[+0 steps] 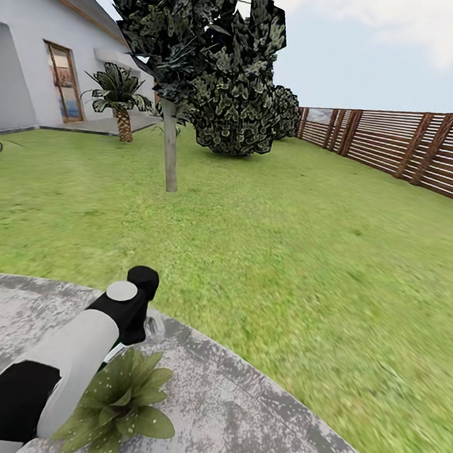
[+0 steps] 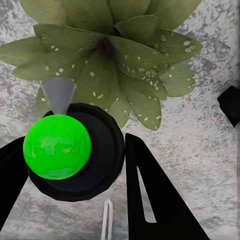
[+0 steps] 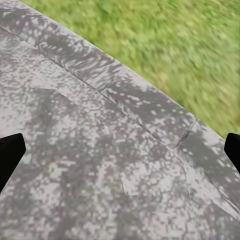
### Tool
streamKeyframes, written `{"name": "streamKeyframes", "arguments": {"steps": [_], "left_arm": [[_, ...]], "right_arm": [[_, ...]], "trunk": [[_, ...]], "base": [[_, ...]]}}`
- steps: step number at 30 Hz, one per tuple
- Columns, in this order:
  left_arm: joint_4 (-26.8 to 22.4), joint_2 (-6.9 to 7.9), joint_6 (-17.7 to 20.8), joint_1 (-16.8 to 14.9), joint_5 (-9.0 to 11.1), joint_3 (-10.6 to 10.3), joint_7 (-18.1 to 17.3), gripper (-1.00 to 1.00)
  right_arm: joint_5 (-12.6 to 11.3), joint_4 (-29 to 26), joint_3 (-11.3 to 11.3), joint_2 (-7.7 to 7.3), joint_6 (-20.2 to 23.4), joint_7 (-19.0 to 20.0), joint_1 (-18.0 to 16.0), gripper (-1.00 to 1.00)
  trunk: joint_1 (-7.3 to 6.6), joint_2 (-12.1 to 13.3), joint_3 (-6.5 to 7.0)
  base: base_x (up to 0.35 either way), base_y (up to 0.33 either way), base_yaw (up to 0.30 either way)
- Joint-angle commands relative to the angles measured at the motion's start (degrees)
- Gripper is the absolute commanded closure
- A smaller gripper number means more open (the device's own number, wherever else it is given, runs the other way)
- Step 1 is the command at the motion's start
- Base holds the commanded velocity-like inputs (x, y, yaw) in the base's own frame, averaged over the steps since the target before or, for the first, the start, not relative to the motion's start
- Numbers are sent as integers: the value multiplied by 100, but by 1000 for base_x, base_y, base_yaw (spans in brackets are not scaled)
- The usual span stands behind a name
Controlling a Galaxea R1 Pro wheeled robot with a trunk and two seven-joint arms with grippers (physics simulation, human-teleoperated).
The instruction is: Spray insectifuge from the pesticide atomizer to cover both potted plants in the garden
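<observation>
Above the grey patio (image 1: 247, 412), the left gripper (image 2: 75, 165) clasps the pesticide atomizer (image 2: 75, 155), held over a potted plant (image 2: 115, 65) whose leaves carry pale droplets. Near the patio's edge by the lawn (image 3: 190, 45), the right gripper (image 3: 120, 150) hangs with fingers spread wide.

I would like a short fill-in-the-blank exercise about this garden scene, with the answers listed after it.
1. The left tool is closed around the pesticide atomizer, which carries a bright ____ ball.
2. The potted plant in front of the atomizer has small ____ droplets on its leaves.
3. The plant stands on the grey paved ____, not on the lawn.
4. The fingers of the right tool stand wide ____.

Answers: green; white; patio; apart
</observation>
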Motion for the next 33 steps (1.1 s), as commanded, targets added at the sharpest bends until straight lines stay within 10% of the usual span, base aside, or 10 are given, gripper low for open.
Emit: {"name": "streamKeyframes", "arguments": {"steps": [1,33], "left_arm": [[5,0,57,8,-38,-11,-51,100],[15,262,69,422,-50,-29,-51,100]], "right_arm": [[63,6,-40,0,-16,-24,-4,-100],[73,6,-31,1,-16,-17,5,-100]], "trunk": [[-1,-2,-5],[-1,-2,-5]], "base": [[0,0,0],[-108,-92,0]]}}
